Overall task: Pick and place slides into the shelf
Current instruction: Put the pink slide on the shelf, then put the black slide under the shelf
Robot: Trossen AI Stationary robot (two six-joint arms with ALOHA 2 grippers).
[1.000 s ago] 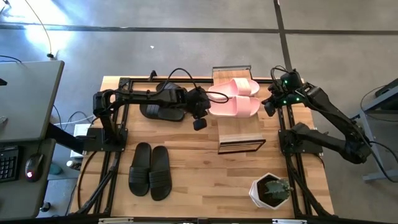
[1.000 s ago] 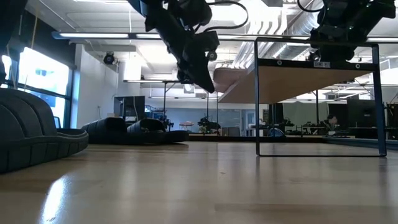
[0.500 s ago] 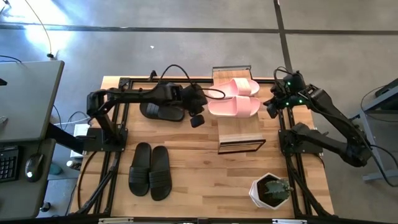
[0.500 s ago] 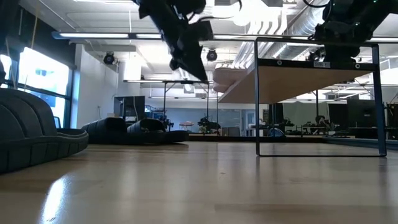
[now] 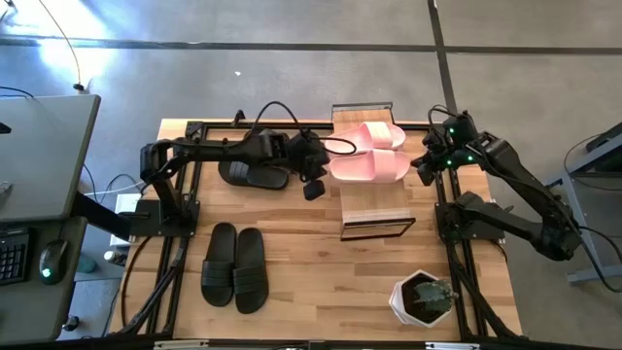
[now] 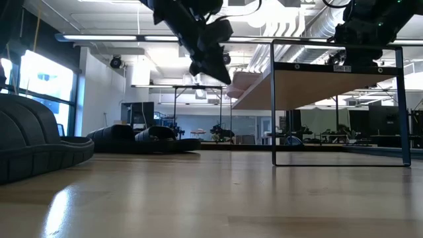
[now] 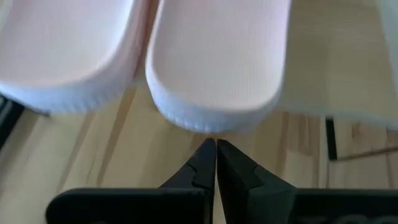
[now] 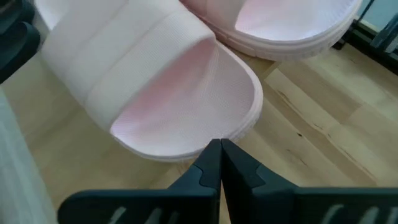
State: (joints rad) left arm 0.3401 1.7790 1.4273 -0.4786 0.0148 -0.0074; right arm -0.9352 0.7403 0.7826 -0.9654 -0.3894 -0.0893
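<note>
Two light pink slides (image 5: 367,152) lie side by side across the shelf's wooden top (image 5: 375,202), their ends overhanging both long edges. My left gripper (image 7: 216,144) is shut, its tips at the nearer pink slide's left end (image 5: 335,167). My right gripper (image 8: 220,144) is shut at that slide's right end (image 8: 239,127). One black pair (image 5: 235,267) rests sole-down on the table's near left. Another black pair (image 5: 251,173) lies under my left arm. My left gripper has its shut tips right at the rounded rim (image 7: 208,127) of the nearer pink slide's left end, slanting down from the table's left; I cannot tell whether they touch. My right gripper's shut tips stand at the rim (image 8: 230,135) of the same slide's right end, slanting down from the right; I cannot tell whether they touch.
A small plant in a white pot (image 5: 425,297) stands at the table's near right corner. The shelf's black frame (image 6: 274,99) stands on the table's right half. Bare wood (image 5: 311,272) lies between the near black pair and the shelf.
My left gripper has risen a little beside the nearer pink slide's left end, swinging slightly away from it and back, and has stayed shut. The pink slides remain on the shelf top.
</note>
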